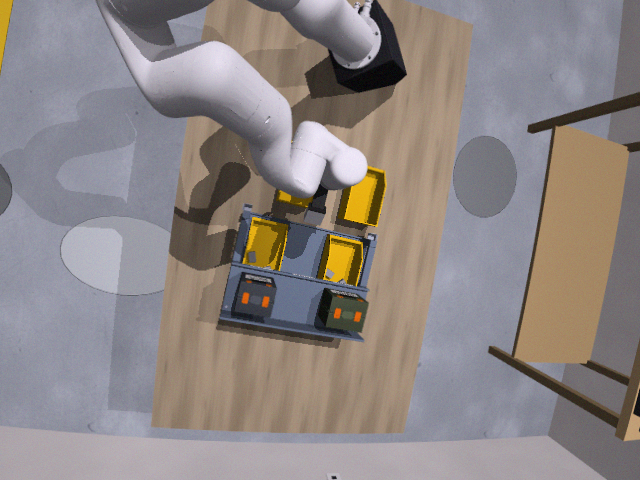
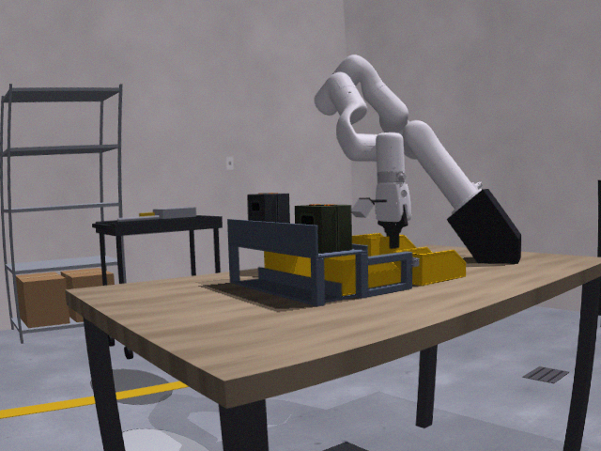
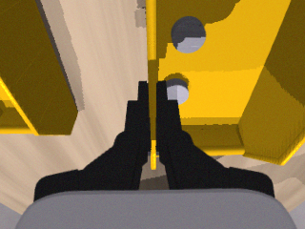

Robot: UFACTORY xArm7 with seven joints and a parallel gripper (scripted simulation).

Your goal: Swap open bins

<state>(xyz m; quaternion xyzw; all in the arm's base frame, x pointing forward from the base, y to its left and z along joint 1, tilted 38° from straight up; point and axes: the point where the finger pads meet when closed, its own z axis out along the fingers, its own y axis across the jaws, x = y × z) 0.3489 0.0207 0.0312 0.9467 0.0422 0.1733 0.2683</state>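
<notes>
My gripper (image 2: 393, 245) (image 3: 152, 96) is shut on one side wall of the yellow bin with parts (image 1: 293, 198) (image 2: 368, 239) (image 3: 224, 95). Two round grey parts show inside it in the wrist view. The arm hides much of this bin from above, and its height over the table cannot be told. The empty yellow bin (image 1: 364, 198) (image 2: 439, 269) (image 3: 33, 62) stands on the table, on the other side of the gripper. The blue-grey shelf (image 1: 294, 297) (image 2: 271, 238) has an empty place (image 1: 306, 258) between two yellow bins.
A left bin (image 1: 266, 240) and a right bin (image 1: 343, 254) stand on the shelf with grey parts inside. A dark grey case (image 1: 253, 299) (image 2: 268, 208) and a green case (image 1: 343, 312) (image 2: 322, 227) stand on the board behind them. The shelf's front posts are near the held bin.
</notes>
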